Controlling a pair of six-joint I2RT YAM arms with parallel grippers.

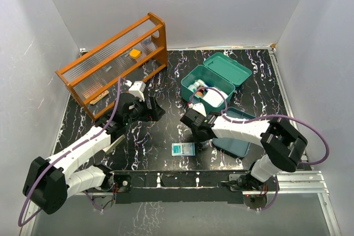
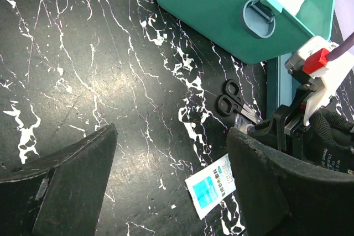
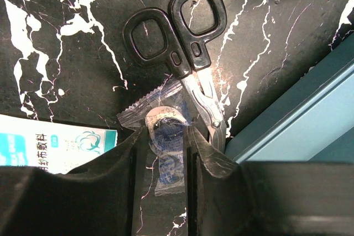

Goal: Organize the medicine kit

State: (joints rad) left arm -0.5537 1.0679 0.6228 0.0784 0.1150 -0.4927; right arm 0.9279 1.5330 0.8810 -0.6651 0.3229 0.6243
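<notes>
The teal medicine kit stands open at the back right with white items inside; its latch side fills the top of the left wrist view. My right gripper is down on the table in front of it. Its fingers are closing on a small clear packet holding a blue roll. Black-handled scissors lie touching the packet. A white and teal sachet lies beside it. My left gripper hangs open and empty above bare table.
An orange wooden rack stands at the back left. A blue-grey tray sits right of my right gripper, close to the scissors. White walls close in the table on three sides.
</notes>
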